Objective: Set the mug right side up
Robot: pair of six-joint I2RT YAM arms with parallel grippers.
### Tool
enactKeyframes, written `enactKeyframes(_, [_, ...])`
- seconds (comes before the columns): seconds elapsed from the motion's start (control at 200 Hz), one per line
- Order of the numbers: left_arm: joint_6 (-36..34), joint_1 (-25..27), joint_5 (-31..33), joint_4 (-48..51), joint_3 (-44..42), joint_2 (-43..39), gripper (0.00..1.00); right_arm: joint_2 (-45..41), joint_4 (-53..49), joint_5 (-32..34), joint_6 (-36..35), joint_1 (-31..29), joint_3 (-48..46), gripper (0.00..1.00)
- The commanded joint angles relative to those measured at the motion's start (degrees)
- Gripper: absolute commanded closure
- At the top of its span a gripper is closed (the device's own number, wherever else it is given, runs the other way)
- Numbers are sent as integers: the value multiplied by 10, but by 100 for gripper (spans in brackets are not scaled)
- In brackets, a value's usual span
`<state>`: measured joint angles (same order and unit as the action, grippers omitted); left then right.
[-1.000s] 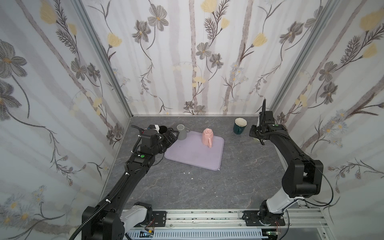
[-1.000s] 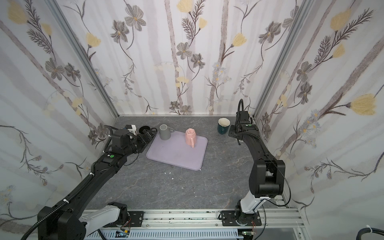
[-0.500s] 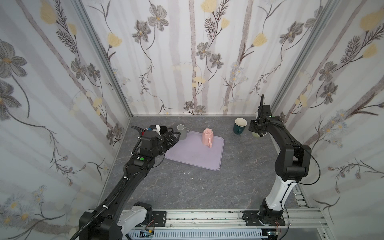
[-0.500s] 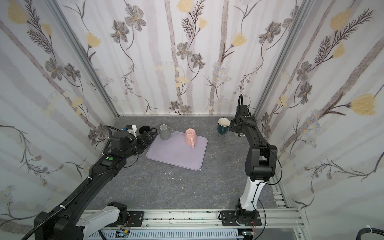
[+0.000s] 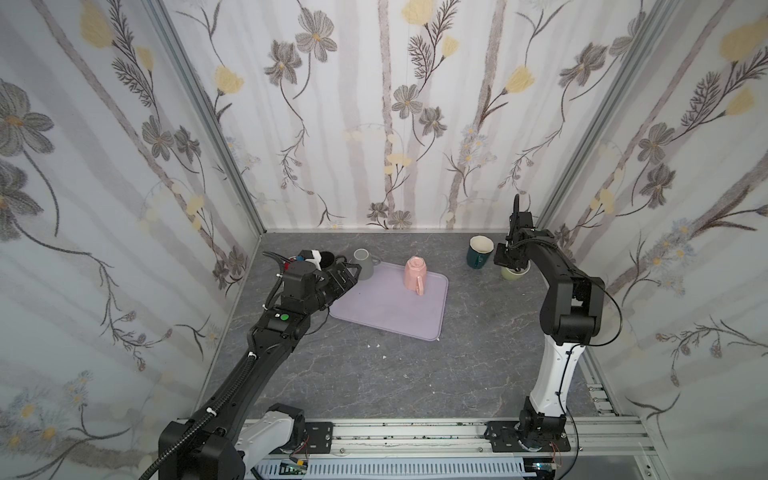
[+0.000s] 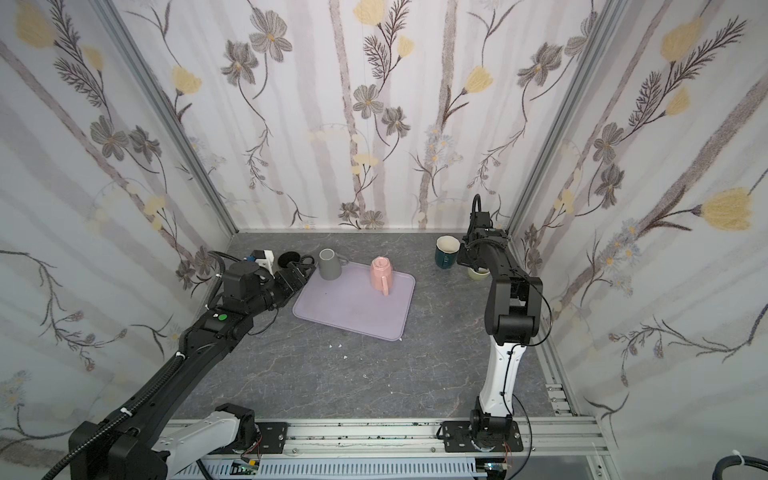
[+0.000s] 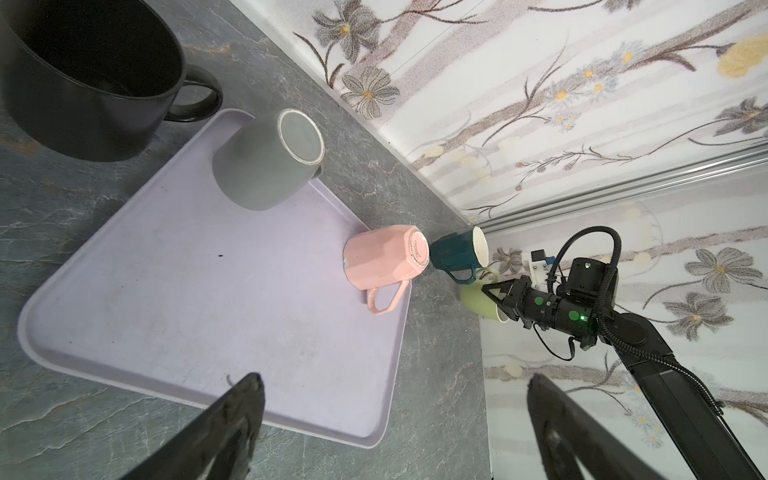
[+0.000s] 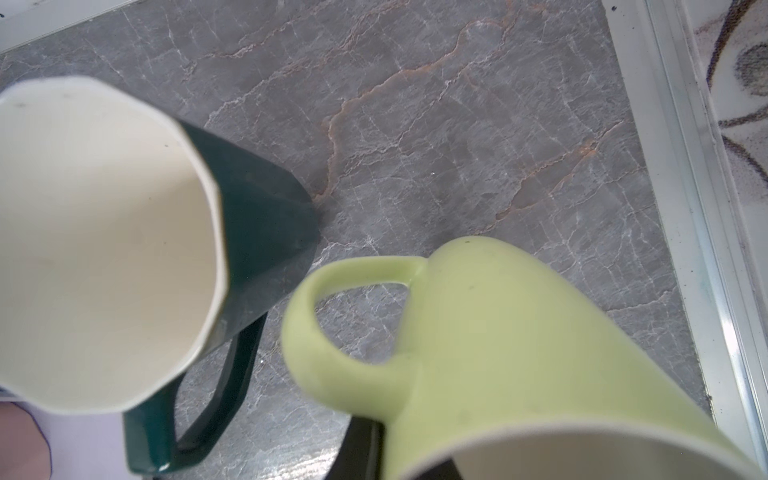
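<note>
Looking down in both top views, I find my right gripper (image 5: 513, 267) at the rim of the green mug (image 5: 516, 274), which stands mouth up near the back right corner of the surface (image 5: 374, 374). A teal mug (image 5: 480, 253) stands upright just beside it, further along the back edge toward the middle. A lilac tray (image 5: 395, 318) lies toward the back left and carries a pink mug (image 5: 414, 272) and a grey mug (image 5: 363, 265), both bottom up. My left gripper (image 5: 343, 277) hovers at the tray's left side near the grey mug. A black mug (image 5: 327, 259) stands upright on the surface by the tray's back left corner.

From my left wrist camera, my left gripper (image 7: 392, 380) is spread wide with nothing between its fingers (image 7: 232, 415), and the tray (image 7: 208, 311) lies ahead of them. Across the surface, my right gripper (image 7: 492, 293) meets the green mug (image 7: 476, 303) at its rim.

From my right wrist camera, the green mug (image 8: 519, 332) fills the near view, its handle turned toward the teal mug (image 8: 262, 216) but not touching it. One dark finger (image 8: 359, 444) lies against the outer wall beside the handle. The other is hidden, so I cannot tell whether I am clamping the mug or have let go.
</note>
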<state>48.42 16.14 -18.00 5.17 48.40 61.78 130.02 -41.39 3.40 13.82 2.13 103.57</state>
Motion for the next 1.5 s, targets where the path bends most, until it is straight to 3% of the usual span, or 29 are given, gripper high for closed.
enactKeyframes(0.0, [-2,1,15,1,1,1,0,7,9,-5,-8,3,12,68])
enactKeyframes(0.14, [-3,0,19,2,2,6,0,3,10,-16,-14,4,17,48])
enactKeyframes(0.42, [-5,0,25,0,1,21,0,-48,37,-26,-10,-6,-7,41])
enactKeyframes(0.64, [-7,0,24,0,6,51,0,-146,71,48,-8,-55,-77,36])
enactKeyframes(0.879, [0,10,11,-16,6,81,0,-287,177,77,23,-162,-261,36])
enactKeyframes(1.109, [-3,26,53,-77,-12,129,0,-363,319,26,118,-311,-402,37])
enactKeyframes(1.334, [-14,26,19,-141,-23,194,0,-308,359,11,158,-384,-378,41])
enactKeyframes(1.494, [-21,26,32,-165,-55,174,0,-241,347,8,161,-388,-332,55])
